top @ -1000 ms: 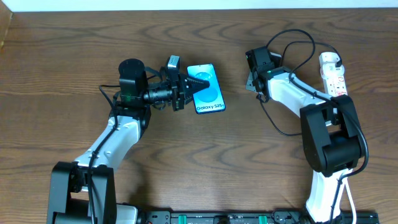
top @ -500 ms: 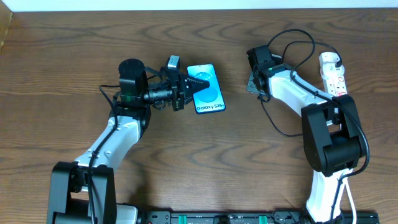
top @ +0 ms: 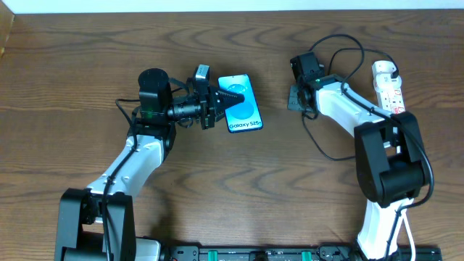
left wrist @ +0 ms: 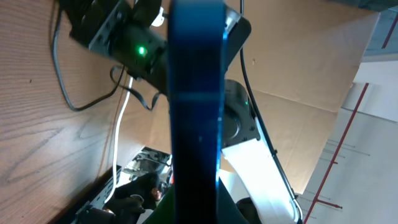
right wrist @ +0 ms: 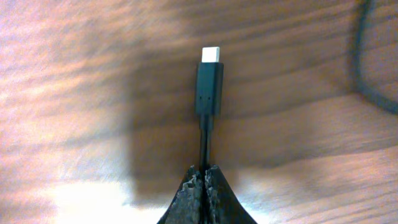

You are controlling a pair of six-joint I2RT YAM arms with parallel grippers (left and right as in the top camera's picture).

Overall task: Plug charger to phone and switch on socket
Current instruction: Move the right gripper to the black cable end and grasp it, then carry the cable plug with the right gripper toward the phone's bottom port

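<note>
I see the phone (top: 243, 105) held above the table (top: 72, 58) toward its far edge, a little left of the middle. My left gripper (top: 223, 101) sits at the phone's left side, overlapping it. The socket (top: 389, 87) lies near the far right corner. My right gripper (top: 293, 96) is between phone and socket, with the charger (right wrist: 209, 87) tip just beyond its fingertips.

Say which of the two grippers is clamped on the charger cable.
The right gripper: it is shut on the black charger, pinching the cable just behind its connector tip. The left gripper instead grips the blue-screened phone.
</note>
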